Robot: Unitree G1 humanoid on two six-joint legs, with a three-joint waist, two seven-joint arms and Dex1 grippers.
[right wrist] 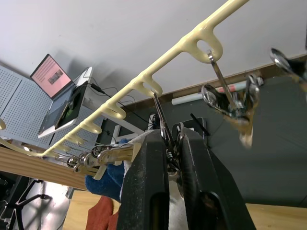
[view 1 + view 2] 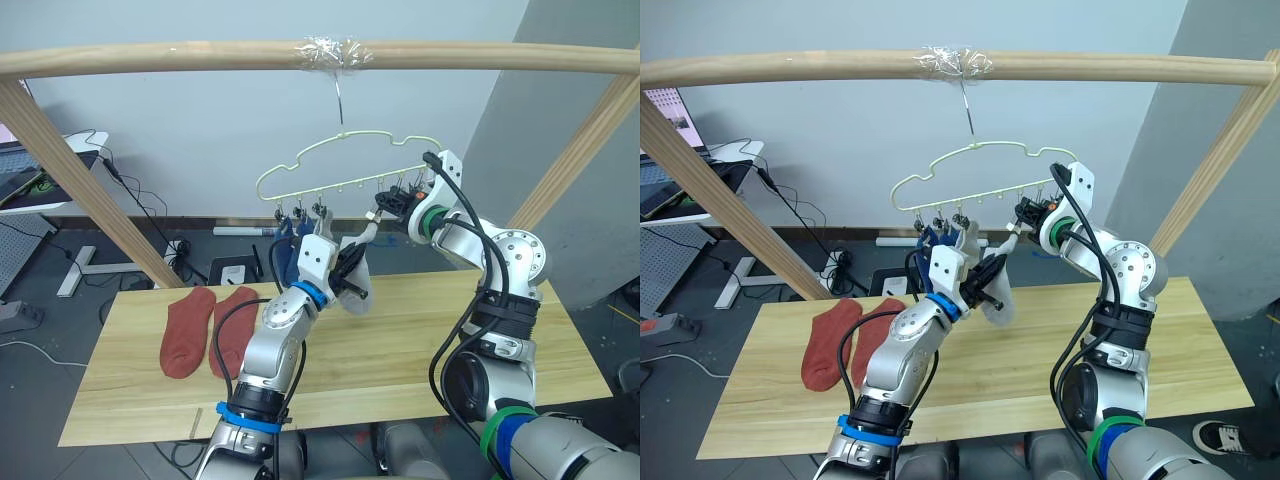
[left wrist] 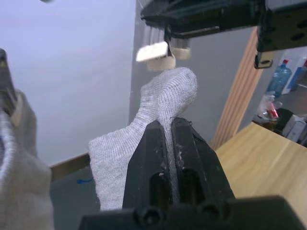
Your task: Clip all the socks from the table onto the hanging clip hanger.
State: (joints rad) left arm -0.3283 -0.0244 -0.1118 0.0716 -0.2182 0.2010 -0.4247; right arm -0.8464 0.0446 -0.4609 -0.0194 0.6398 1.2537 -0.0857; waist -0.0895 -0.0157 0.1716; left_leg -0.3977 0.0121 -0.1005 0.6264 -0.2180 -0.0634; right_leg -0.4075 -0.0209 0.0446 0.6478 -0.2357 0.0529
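- Socks: two rust-red socks (image 2: pixel 205 332) lie flat side by side on the table (image 2: pixel 420 350), near its left end.
- Two blue socks (image 2: pixel 287 250) hang from the clip hanger (image 2: pixel 340 165).
- Left gripper (image 3: pixel 169 125) pinches a grey sock (image 3: pixel 158 103), held up just under the hanger.
- Right gripper (image 1: pixel 172 143) is squeezed tight on a metal clip (image 1: pixel 165 132) of the hanger.

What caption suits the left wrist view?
Left gripper lifts a grey sock toward a clip pinched by the right gripper.
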